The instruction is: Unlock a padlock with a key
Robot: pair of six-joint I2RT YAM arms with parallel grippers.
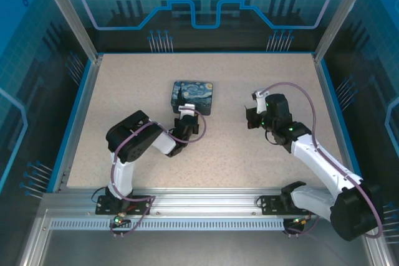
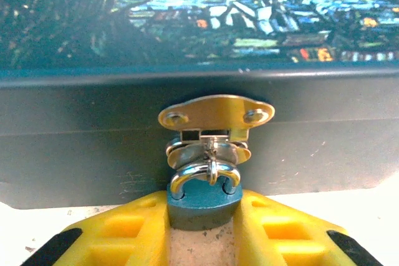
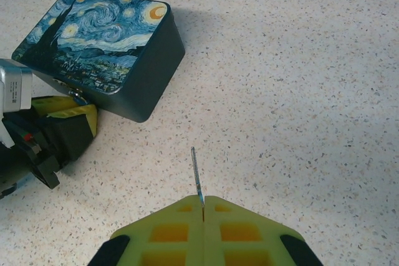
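The padlock point(image 2: 201, 200), small and bluish with a silver shackle, hangs from the brass hasp point(image 2: 215, 116) on the front wall of the starry-night tin box point(image 2: 187, 29). My left gripper point(image 2: 202, 216) has its yellow fingers on both sides of the lock body, closing on it. From above, that gripper point(image 1: 186, 118) sits at the near edge of the box point(image 1: 192, 96). My right gripper point(image 3: 203, 207) is shut on the key point(image 3: 197, 175), whose thin silver blade sticks out forward above the table. It hovers to the right of the box point(image 3: 106, 48), well apart from it.
Speckled beige tabletop point(image 1: 249, 160) lies all round, bounded by blue side rails and the metal frame at the near edge. The right arm point(image 1: 312, 154) reaches in from the lower right. The left arm's fingers point(image 3: 65, 123) rest at the box's front.
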